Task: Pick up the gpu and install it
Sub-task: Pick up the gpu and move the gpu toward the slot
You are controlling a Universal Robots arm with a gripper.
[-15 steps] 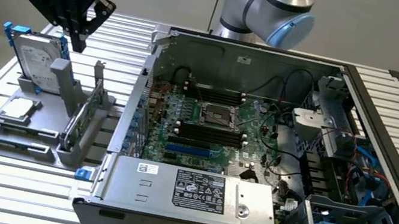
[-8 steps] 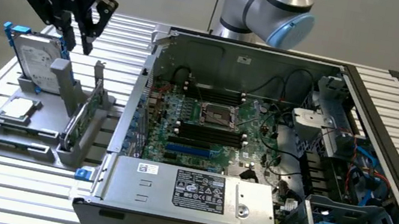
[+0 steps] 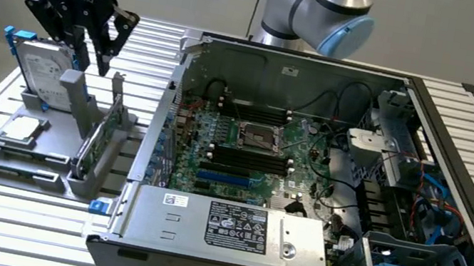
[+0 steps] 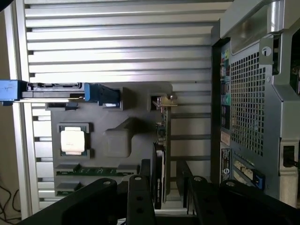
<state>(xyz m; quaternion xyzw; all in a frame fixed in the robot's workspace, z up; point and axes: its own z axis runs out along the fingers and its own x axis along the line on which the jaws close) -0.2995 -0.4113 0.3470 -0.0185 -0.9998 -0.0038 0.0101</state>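
Note:
The gpu (image 3: 96, 147) stands on edge in a slot of the grey holder (image 3: 39, 165), on the exterior view's left beside the open computer case (image 3: 176, 94). It is a green board with a black cover and a silver bracket. My gripper (image 3: 90, 59) hangs above the gpu, open and holding nothing. In the wrist view the gpu (image 4: 161, 150) appears edge-on, its near end lying between my two dark fingers (image 4: 139, 199), with the gripper (image 4: 165, 201) still above it and apart from it.
A silver hard drive (image 3: 40, 71) in a blue frame stands at the holder's far end, seen edge-on as the hard drive (image 4: 56, 91) in the wrist view. A square processor chip (image 3: 21, 129) and memory sticks (image 3: 9, 171) lie beside the gpu. The motherboard (image 3: 253, 150) lies inside the case.

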